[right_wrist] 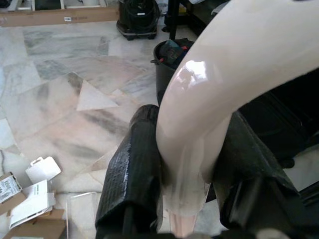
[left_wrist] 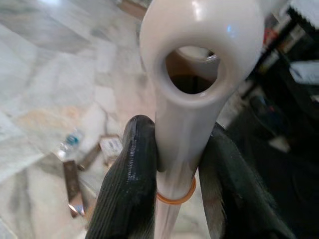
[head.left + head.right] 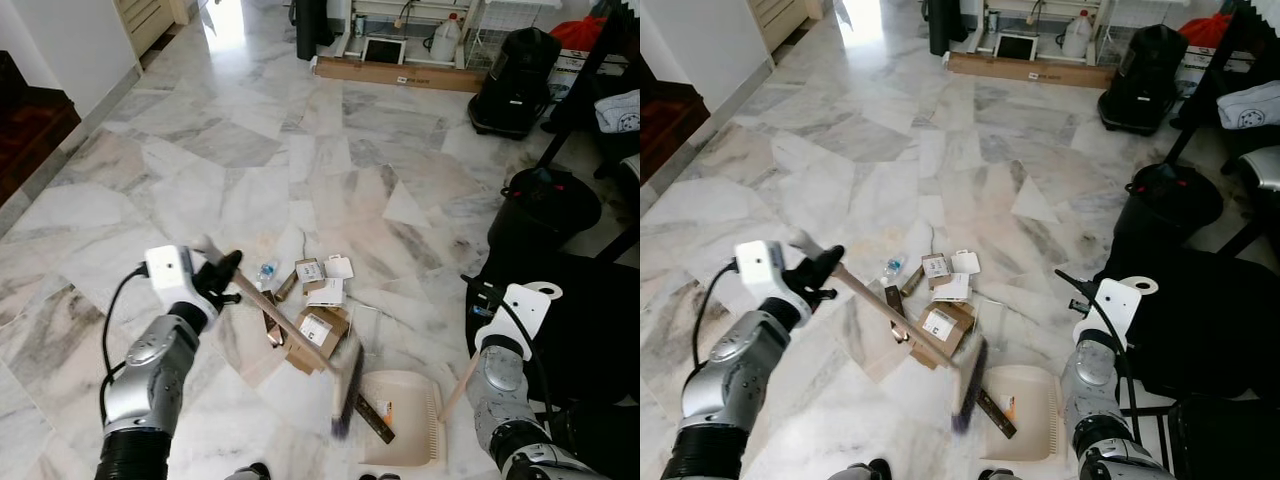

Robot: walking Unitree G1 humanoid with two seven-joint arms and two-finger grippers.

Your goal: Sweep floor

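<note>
Left hand (image 3: 222, 272) clenched round broom handle (image 3: 285, 325), lower left; bristles by cardboard scraps (image 3: 318, 325). Right hand (image 1: 187, 164) grasping dustpan handle (image 3: 459, 385), lower right; dustpan (image 3: 403, 418) on marble floor (image 3: 250, 150).

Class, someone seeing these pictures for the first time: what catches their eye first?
The pile of cardboard scraps on the marble floor just ahead. The left gripper, jaws clamped on the broom, angles its bristles toward the cream dustpan, whose handle the right gripper grips.

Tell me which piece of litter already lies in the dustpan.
The long dark strip: one end rests across the front lip of the cream dustpan, just past the broom head. The cardboard boxes, white cards and small bottle lie on the marble.
</note>
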